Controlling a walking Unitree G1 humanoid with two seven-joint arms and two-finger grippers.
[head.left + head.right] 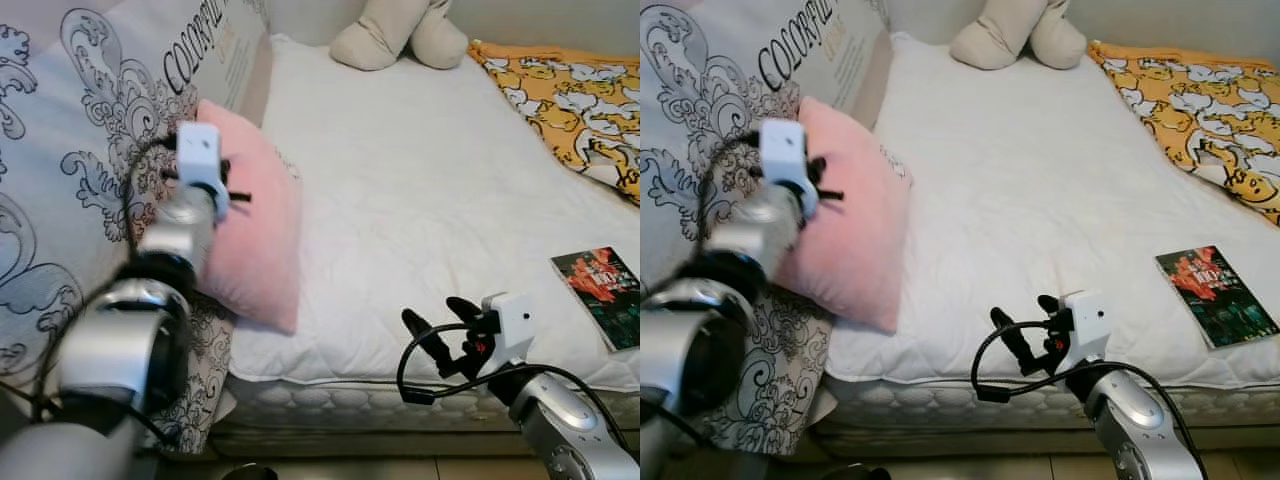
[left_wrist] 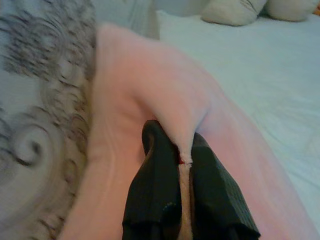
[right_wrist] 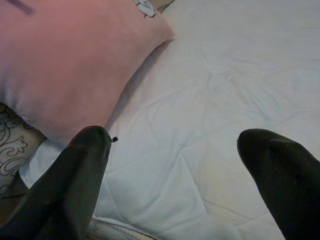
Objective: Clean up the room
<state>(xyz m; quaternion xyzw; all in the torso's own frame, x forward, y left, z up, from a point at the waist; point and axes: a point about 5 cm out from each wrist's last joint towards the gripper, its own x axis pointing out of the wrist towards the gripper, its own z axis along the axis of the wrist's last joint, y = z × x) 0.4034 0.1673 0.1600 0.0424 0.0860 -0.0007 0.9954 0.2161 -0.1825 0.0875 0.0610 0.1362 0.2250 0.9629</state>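
Observation:
A pink pillow (image 1: 255,235) leans at the left side of the white bed (image 1: 420,200), against a large patterned cushion (image 1: 70,170). My left gripper (image 1: 235,190) is shut on a pinched fold of the pink pillow (image 2: 165,100); the black fingers (image 2: 157,190) clamp the fabric between them. Low at the bed's front edge, my right gripper (image 1: 440,320) stands open, its fingers (image 3: 75,180) spread over the white sheet with nothing between them.
A book (image 1: 600,295) with a dark and red cover lies at the bed's front right. An orange patterned blanket (image 1: 570,95) covers the far right. A beige plush toy (image 1: 395,35) sits at the head of the bed. The mattress edge (image 1: 330,395) runs along the front.

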